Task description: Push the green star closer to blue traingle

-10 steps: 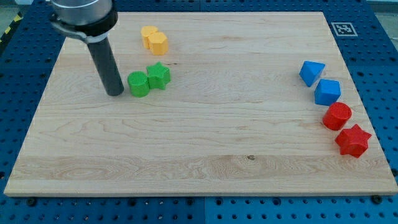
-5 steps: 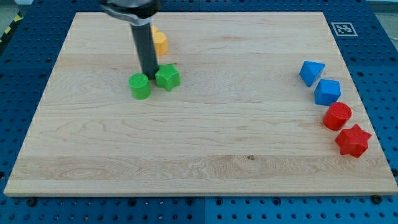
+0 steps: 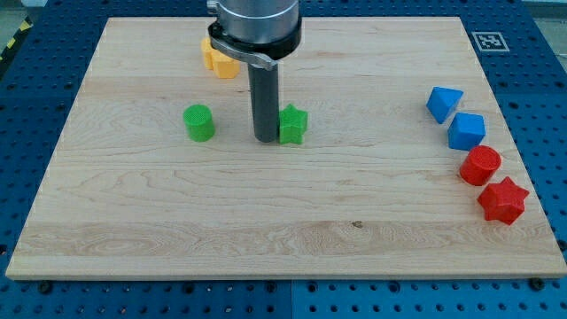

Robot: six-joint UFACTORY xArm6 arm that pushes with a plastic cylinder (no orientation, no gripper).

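Two green blocks [image 3: 198,122] [image 3: 293,125], two blue [image 3: 443,103] [image 3: 466,131], two red [image 3: 480,165] [image 3: 502,199], two yellow [image 3: 218,58].

We are seeing the green star [image 3: 293,124] lying flat near the board's middle, well apart from the blue triangle [image 3: 443,103], which is sitting toward the view's right.

We find a lab test rig: wooden bench [image 3: 292,221] on blue perforated plate [image 3: 549,106], printed marker tag [image 3: 487,41].
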